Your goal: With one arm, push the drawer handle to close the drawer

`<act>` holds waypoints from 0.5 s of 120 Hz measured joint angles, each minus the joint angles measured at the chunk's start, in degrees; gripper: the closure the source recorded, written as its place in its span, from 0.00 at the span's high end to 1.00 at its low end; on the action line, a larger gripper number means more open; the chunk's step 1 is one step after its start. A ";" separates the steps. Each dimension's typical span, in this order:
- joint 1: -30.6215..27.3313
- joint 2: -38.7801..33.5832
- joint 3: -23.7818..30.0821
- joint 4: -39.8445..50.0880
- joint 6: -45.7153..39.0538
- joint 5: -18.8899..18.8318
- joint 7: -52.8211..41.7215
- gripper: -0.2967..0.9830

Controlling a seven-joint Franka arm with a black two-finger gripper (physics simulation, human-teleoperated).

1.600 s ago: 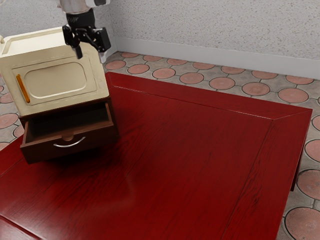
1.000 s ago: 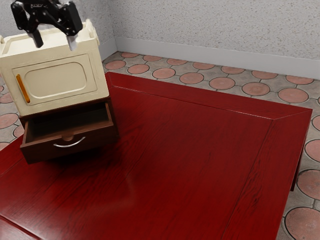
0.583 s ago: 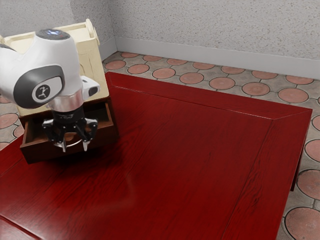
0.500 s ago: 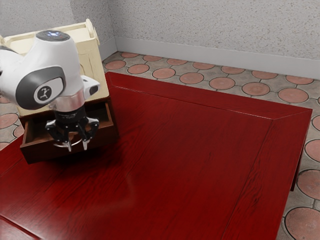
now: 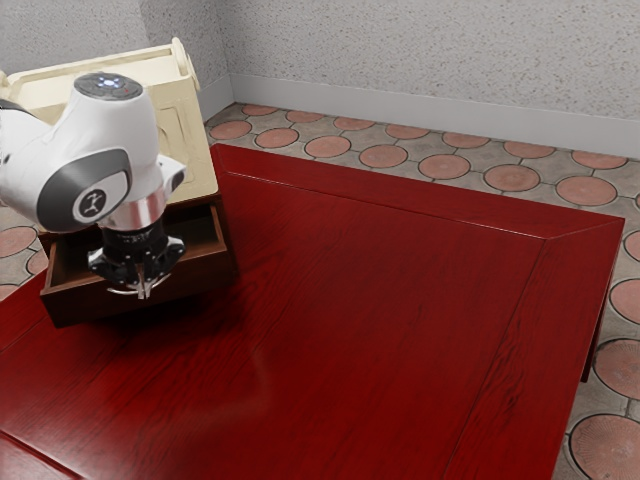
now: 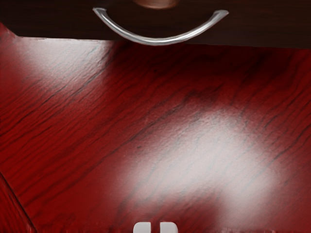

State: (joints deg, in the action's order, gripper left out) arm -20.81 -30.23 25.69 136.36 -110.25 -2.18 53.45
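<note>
drawer (image 5: pixel 205 276) stands open in the exterior view behind our gripper (image 5: pixel 143 290), jaws narrow; our wrist view shows the whole handle (image 6: pixel 156 41).

At the exterior view's left, the cabinet (image 5: pixel 195 140) is placed on top of the drawer unit (image 5: pixel 229 238), and this unit is on the table (image 5: pixel 380 300). The drawer (image 5: pixel 70 305) comes out from the front of the unit, and on its front face is the handle (image 6: pixel 155 41). Behind the table lies the floor (image 5: pixel 510 178), then the wall (image 5: pixel 420 60).
</note>
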 joint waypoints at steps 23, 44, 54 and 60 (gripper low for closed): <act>-1.48 2.13 -0.09 5.25 -5.78 4.38 2.05 0.16; -3.49 4.79 -0.11 6.09 -10.56 6.24 2.88 0.16; -4.78 6.68 0.03 6.13 -12.33 5.99 3.17 0.15; -5.63 7.59 0.16 6.12 -13.11 5.28 3.33 0.15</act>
State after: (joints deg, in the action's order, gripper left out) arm -26.45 -22.65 25.85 142.48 -123.36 3.11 56.78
